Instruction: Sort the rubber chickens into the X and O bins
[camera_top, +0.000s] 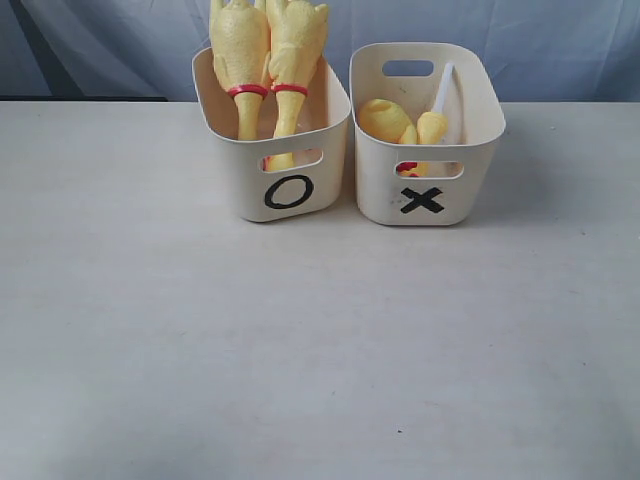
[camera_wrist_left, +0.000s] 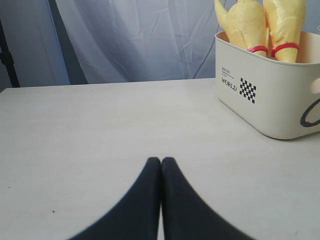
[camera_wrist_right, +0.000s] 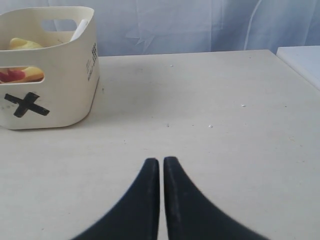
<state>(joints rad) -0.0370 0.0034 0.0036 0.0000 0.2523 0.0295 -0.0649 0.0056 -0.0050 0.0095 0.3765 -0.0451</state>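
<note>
Two whole long-necked rubber chickens (camera_top: 266, 60) stand head-down in the cream O bin (camera_top: 290, 190), red bands showing; they also show in the left wrist view as chickens (camera_wrist_left: 260, 27) in the bin (camera_wrist_left: 270, 100). Yellow chicken pieces (camera_top: 395, 122) lie in the X bin (camera_top: 425, 200), seen also in the right wrist view as pieces (camera_wrist_right: 22, 45) inside the X bin (camera_wrist_right: 50, 100). My left gripper (camera_wrist_left: 161, 161) is shut and empty over bare table, left of the O bin. My right gripper (camera_wrist_right: 161, 161) is shut and empty, right of the X bin. Neither arm shows in the exterior view.
The two bins stand side by side at the back of the pale table (camera_top: 320, 350). A white slip (camera_top: 443, 85) leans inside the X bin. A blue-grey curtain (camera_top: 560, 40) hangs behind. A white surface (camera_wrist_right: 302, 62) adjoins the table's far right edge.
</note>
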